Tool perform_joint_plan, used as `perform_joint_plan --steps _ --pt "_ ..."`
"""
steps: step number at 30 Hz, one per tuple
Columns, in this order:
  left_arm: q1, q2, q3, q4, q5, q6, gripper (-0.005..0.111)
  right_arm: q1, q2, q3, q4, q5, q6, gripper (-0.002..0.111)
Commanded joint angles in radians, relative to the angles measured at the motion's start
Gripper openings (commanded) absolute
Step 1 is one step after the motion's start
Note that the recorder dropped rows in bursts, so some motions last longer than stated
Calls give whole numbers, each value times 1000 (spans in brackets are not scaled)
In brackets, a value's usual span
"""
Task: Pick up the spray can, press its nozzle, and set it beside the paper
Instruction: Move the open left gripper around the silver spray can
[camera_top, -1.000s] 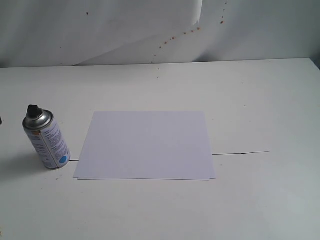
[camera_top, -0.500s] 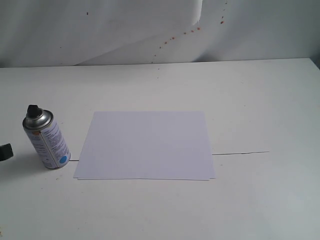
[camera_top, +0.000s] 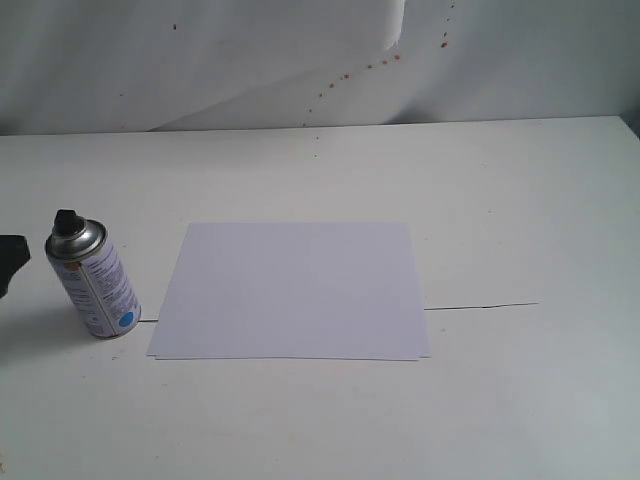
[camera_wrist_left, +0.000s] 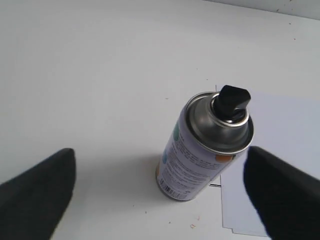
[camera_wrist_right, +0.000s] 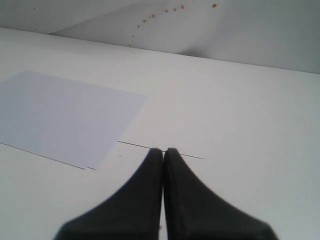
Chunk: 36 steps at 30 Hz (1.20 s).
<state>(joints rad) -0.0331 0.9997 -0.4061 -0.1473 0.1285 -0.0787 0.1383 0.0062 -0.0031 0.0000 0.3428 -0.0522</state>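
A: Item — can (camera_top: 93, 285): stood upright on table (camera_top: 520, 200), just left of paper (camera_top: 290, 290), nozzle (camera_wrist_left: 232, 100) topmost. Nothing is gripped.

B: Left gripper (camera_wrist_left: 160, 164): jaws spread wide, can framed between them, not touched. Right gripper (camera_wrist_right: 163, 152): pressed closed, empty.

A: Hazard?

B: Can could be toppled — if struck off-centre by one jaw. Round wall could be slipped on.

A bare lab-style test station: a plain white table (camera_top: 520, 190), a creased white backdrop (camera_top: 200, 60) along its far edge, flecked with small reddish-brown spots (camera_top: 345, 76).
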Motion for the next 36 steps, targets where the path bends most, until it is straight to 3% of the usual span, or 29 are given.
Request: perform_joint_plan --steps 1,10,18,22,26,36 --pt "-6 -7 -6 -58 4 0 105 -9 -6 3 0 -1 0 0" --pt "-6 -7 17 -56 -22 2 105 -9 -6 3 0 -1 0 0" --pt "-7 -52 184 -56 -287 -1 105 -9 -6 3 0 -1 0 0" --pt "-77 -70 262 33 -390 1 105 -9 -6 3 0 -1 0 0" --pt "-171 -55 305 309 -405 -3 105 -9 -6 3 0 -1 0 0" --pt "-193 99 356 313 -628 -52 105 -9 -6 3 0 -1 0 0"
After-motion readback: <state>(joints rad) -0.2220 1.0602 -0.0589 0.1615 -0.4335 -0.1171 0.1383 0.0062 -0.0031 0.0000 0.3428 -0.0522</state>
